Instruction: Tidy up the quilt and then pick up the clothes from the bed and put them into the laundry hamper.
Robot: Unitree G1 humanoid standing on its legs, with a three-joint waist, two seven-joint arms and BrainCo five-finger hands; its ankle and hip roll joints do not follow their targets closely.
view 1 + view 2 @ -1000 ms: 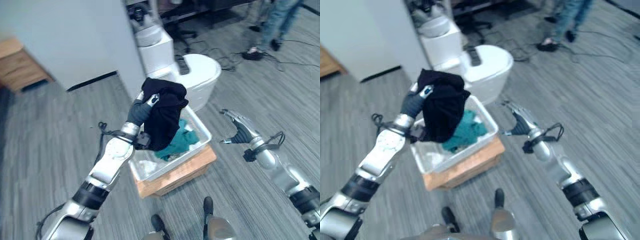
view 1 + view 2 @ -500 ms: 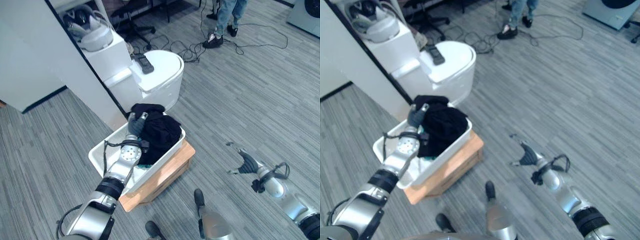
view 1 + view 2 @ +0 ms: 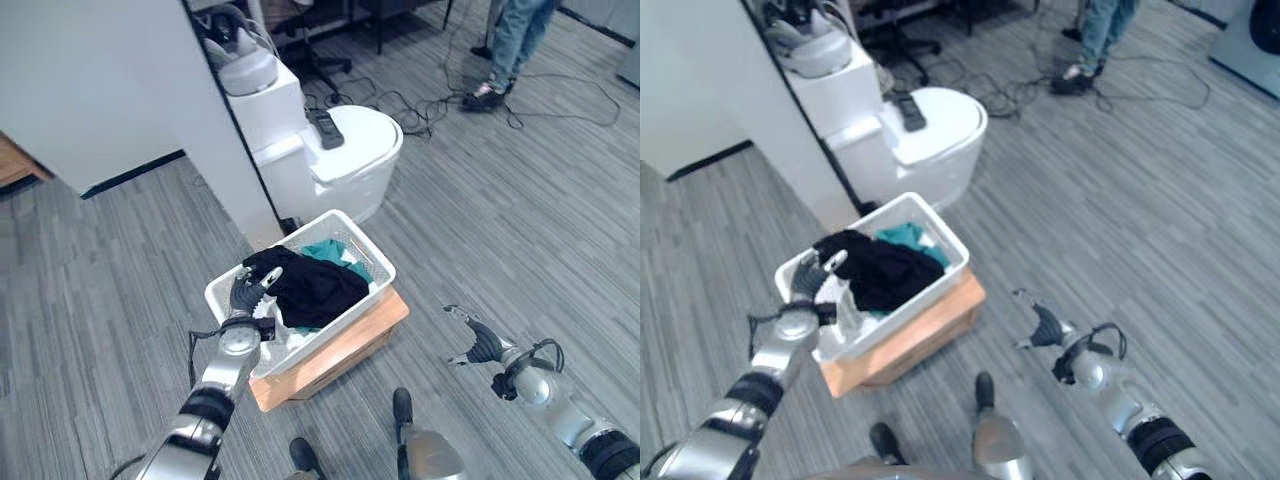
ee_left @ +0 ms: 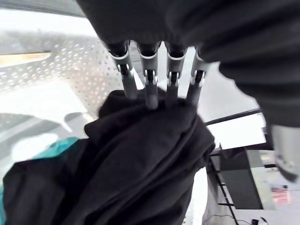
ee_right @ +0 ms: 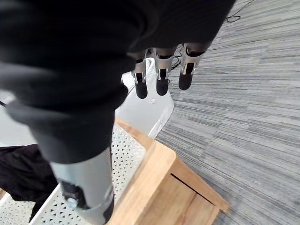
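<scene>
A white perforated laundry hamper (image 3: 377,264) stands on a low wooden stand (image 3: 345,347) on the grey floor. A black garment (image 3: 312,290) lies inside it, over a teal cloth (image 3: 326,251). My left hand (image 3: 250,294) is at the hamper's near-left end, open. In the left wrist view its straight fingers (image 4: 149,86) rest on the edge of the black garment (image 4: 136,159). My right hand (image 3: 480,343) hangs open over the floor to the right of the stand, holding nothing. Its fingers (image 5: 160,80) are relaxed, clear of the hamper.
A white toilet (image 3: 345,160) stands just behind the hamper, against a white partition wall (image 3: 150,90). A person's legs (image 3: 510,45) and loose cables (image 3: 420,105) are at the back right. Bare grey floor lies to the right.
The camera has shifted. My left hand has lowered the black garment into the hamper and its fingers have straightened off it. The right hand stays low and open.
</scene>
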